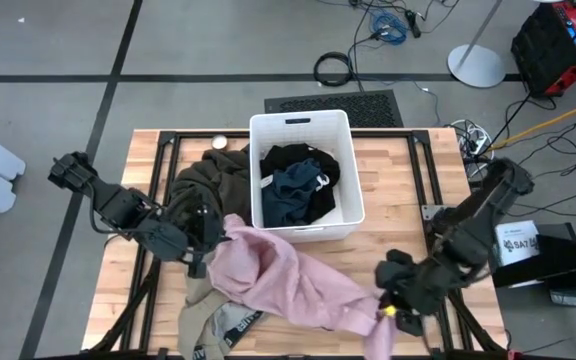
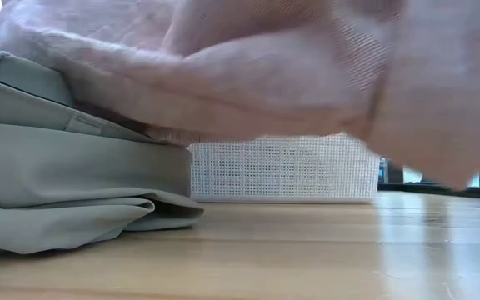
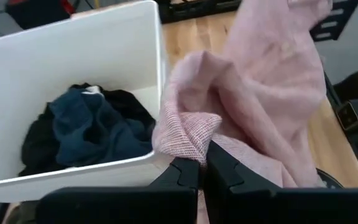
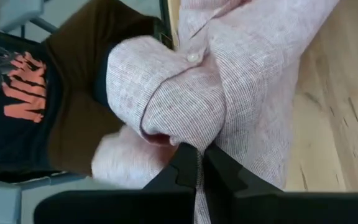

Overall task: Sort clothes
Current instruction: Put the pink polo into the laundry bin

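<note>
The pink shirt [image 1: 293,280] lies stretched across the lower middle of the high view, its long axis running from upper left to lower right, one end at each gripper. The left gripper [image 1: 211,243], left of centre, is pinched tight on the shirt's upper-left end; in its wrist view the dark fingers [image 3: 182,174] meet on a bunched fold of pink cloth [image 3: 188,134]. The right gripper [image 1: 393,305], at lower right near the table's front edge, is likewise clamped on the other end, the fingers [image 4: 185,165] closed under a folded buttoned section [image 4: 191,93].

The bin [image 1: 305,120] stands at upper centre, its long side running top to bottom, and its front edge is just beside the shirt's upper edge. Inside it lie a black garment [image 1: 298,160] and a navy one [image 1: 293,190]. A dark olive garment [image 1: 208,180] is heaped against the bin's left wall. A beige garment [image 1: 213,320] spreads at lower left under the shirt, reaching the table's front edge.

In the low view the shirt [image 2: 265,67] hangs across the top, clear of the wood [image 2: 307,250], with the beige cloth [image 2: 57,192] piled at left and the bin's wall [image 2: 282,171] behind. Bare table [image 1: 393,185] shows to the right of the bin.
</note>
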You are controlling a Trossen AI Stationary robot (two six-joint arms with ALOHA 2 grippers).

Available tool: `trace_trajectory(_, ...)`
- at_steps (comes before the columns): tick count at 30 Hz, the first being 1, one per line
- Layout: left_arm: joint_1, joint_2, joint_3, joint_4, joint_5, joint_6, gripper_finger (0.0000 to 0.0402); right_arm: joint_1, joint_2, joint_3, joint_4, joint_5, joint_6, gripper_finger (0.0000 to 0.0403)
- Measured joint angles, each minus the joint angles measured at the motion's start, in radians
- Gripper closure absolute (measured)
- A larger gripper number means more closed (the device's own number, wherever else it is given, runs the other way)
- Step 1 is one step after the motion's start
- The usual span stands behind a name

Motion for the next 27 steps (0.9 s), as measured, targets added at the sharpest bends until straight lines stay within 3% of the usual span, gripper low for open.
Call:
trace_trajectory(8,-0.001,0.071,0.0,-0.006,0.03,0.044,0.0378,0.11,-0.017,0.0,0.0,0.138,0.063,0.04)
trace_trajectory(20,-0.014,0.204,0.035,-0.095,0.048,0.081,0.0194,0.118,-0.012,0.001,-0.002,0.149,0.065,0.0401)
trace_trajectory(27,-0.019,0.187,0.228,-0.189,0.08,-0.034,0.016,0.118,-0.012,0.001,-0.004,0.149,0.065,0.0401)
